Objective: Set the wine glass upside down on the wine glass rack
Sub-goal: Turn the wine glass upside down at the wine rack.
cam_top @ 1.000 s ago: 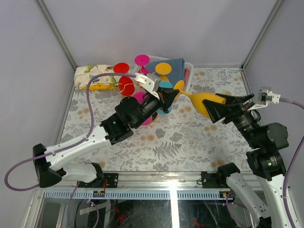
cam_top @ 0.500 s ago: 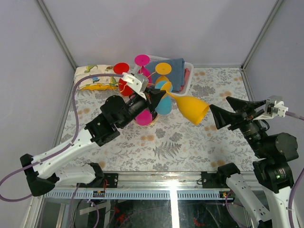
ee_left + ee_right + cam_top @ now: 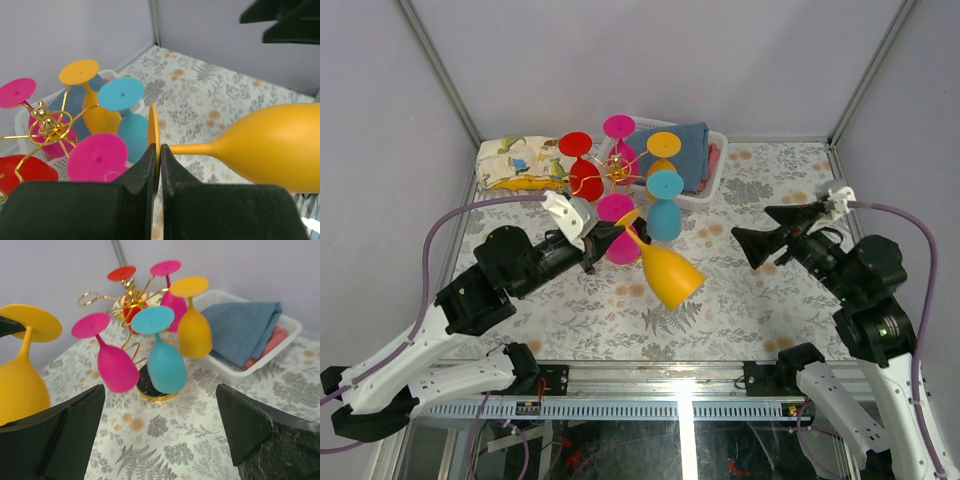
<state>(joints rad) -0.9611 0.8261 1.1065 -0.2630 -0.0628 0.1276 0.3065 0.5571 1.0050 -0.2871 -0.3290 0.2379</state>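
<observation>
Pinches the glass point(image 3: 667, 272) by its foot, edge-on, in the clenched left pincer point(image 3: 618, 228); holds it tilted above the bench point(image 3: 740, 310), just before the rack point(image 3: 618, 172), bowl pointing away. Spreads the right pincer point(image 3: 752, 228) wide, grasping nothing, well apart.

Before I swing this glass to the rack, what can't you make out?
Held yellow wine glass rim: left wrist view, cut off by the right edge; right wrist view, behind the right gripper's finger.
Wine glass rack base: top view, covered by the hung glasses.
Empty rack loops: top view, wire too thin, glass feet overlap it.
Left gripper's bite on the foot: left wrist view, its fingers hide it.
</observation>
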